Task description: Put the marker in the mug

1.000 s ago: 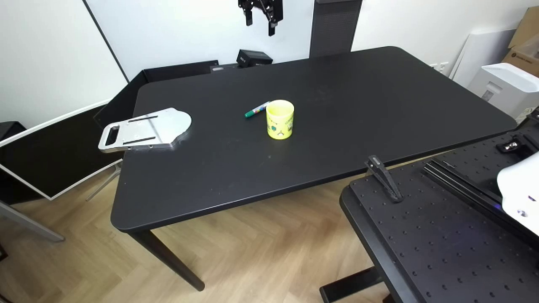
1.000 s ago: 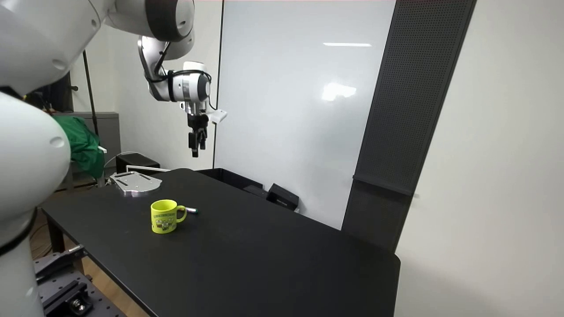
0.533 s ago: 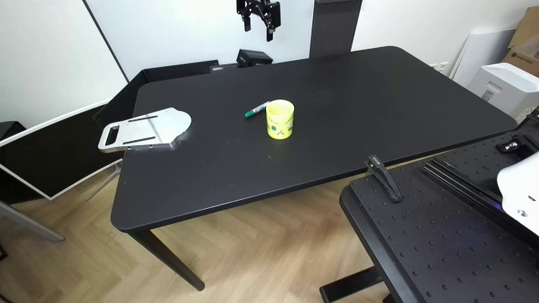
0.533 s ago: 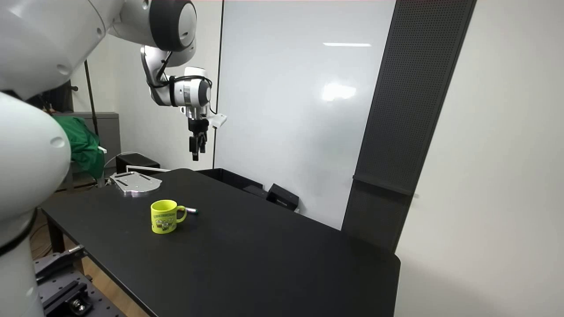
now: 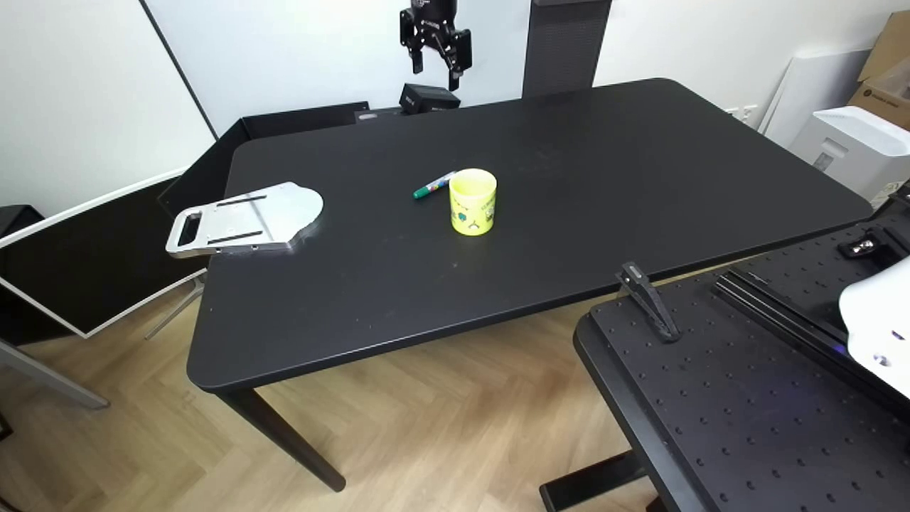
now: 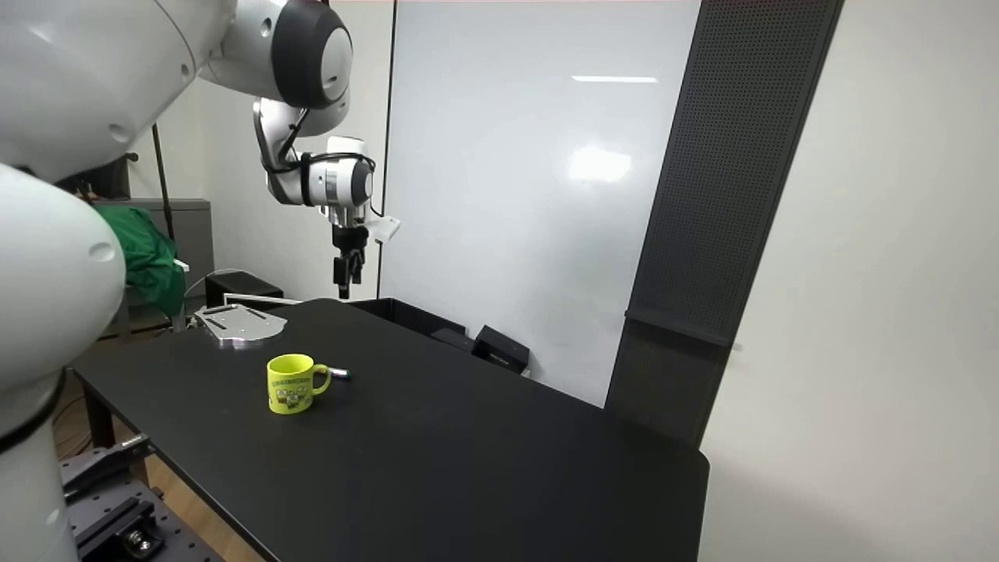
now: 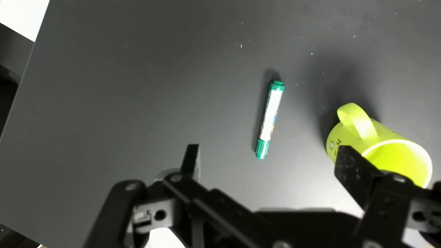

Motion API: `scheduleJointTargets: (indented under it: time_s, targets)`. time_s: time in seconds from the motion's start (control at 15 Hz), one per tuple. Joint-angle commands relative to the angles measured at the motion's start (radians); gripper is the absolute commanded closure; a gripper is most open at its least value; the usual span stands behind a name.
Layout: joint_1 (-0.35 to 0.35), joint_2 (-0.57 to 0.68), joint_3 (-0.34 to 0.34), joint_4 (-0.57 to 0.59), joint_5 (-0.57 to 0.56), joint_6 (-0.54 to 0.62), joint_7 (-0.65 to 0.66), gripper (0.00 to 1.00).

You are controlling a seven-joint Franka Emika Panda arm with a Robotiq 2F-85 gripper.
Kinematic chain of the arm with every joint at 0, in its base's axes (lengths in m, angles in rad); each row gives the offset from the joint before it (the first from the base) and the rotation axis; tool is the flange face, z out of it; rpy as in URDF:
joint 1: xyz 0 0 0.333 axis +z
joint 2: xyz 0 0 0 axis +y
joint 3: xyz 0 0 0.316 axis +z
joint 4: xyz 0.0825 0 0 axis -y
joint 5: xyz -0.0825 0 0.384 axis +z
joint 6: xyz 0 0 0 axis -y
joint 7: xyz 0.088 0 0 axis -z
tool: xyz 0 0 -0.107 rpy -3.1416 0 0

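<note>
The marker [image 7: 270,115] lies flat on the black table, white-bodied with green ends, and shows whole in the wrist view. In both exterior views the marker [image 5: 434,185] [image 6: 339,373] is partly hidden by the mug. The yellow mug [image 5: 472,210] [image 6: 290,384] stands upright beside it, apart from it in the wrist view [image 7: 386,132], with its handle toward the marker's side. My gripper [image 5: 435,75] [image 6: 350,286] is open and empty, high above the table. In the wrist view the marker's near end shows between the spread fingers [image 7: 268,153], and the right finger overlaps the mug.
A flat silver-grey plate [image 5: 249,217] [image 6: 242,324] with a handle slot lies at one table end and overhangs the edge. A whiteboard wall [image 6: 531,195] and a small black box [image 6: 501,349] stand beyond the table [image 5: 569,156]. A perforated bench [image 5: 711,398] adjoins the table's near side.
My gripper has come down steadily over the last second, with little sideways shift, and stays open. The marker and the mug have not moved.
</note>
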Motion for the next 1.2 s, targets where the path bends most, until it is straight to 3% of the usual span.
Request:
scheduleJointTargets:
  time_s: [0.0,0.2,0.67,0.73,0.8,1.13]
  targets:
    - [0.009,0.086,-0.009,0.06,-0.017,0.07,0.005,0.0]
    - [0.005,0.154,-0.001,0.094,-0.01,0.114,-0.01,0.0]
    - [0.014,0.295,0.008,0.197,-0.001,0.098,-0.036,0.0]
    - [0.022,0.306,0.0,0.21,0.005,0.089,-0.011,0.0]
    - [0.01,0.262,0.003,0.136,-0.002,0.117,-0.018,0.0]
    - [0.015,0.295,0.003,0.172,-0.001,0.112,-0.018,0.0]
